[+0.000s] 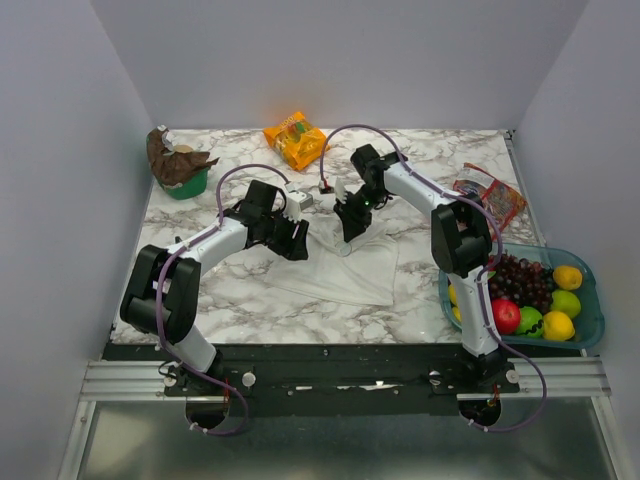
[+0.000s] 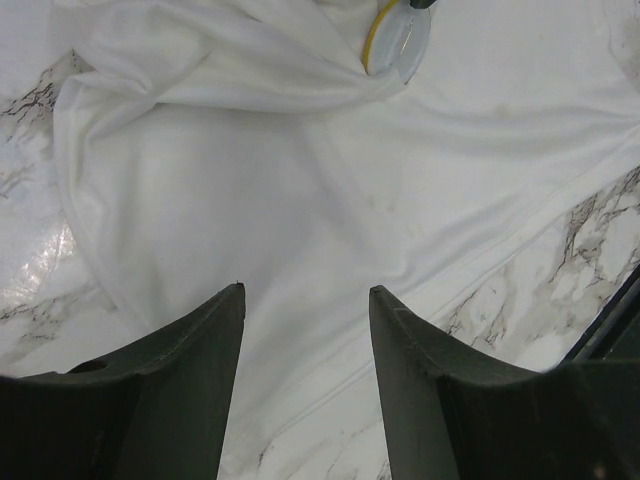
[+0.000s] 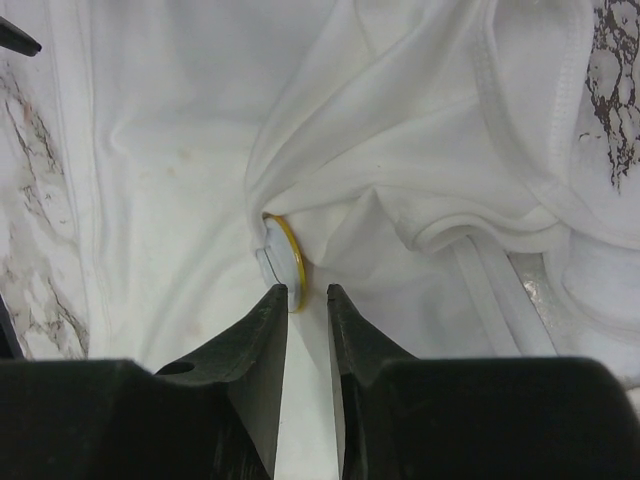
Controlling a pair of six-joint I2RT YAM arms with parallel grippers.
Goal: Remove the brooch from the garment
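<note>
Two steps seem to remain: a firm pinch, then the pull. The brooch (image 3: 283,264) is not yet off; it sits in a gathered fold of the garment (image 3: 170,130). The right gripper (image 3: 300,293) has its jaws almost closed, tips at the brooch's rim, but whether it truly holds it cannot be told. The left gripper (image 2: 305,292) stands wide open over the cloth, holding nothing.

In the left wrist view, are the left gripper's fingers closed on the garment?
No, the left gripper stands wide open over the garment, gripping nothing.
</note>
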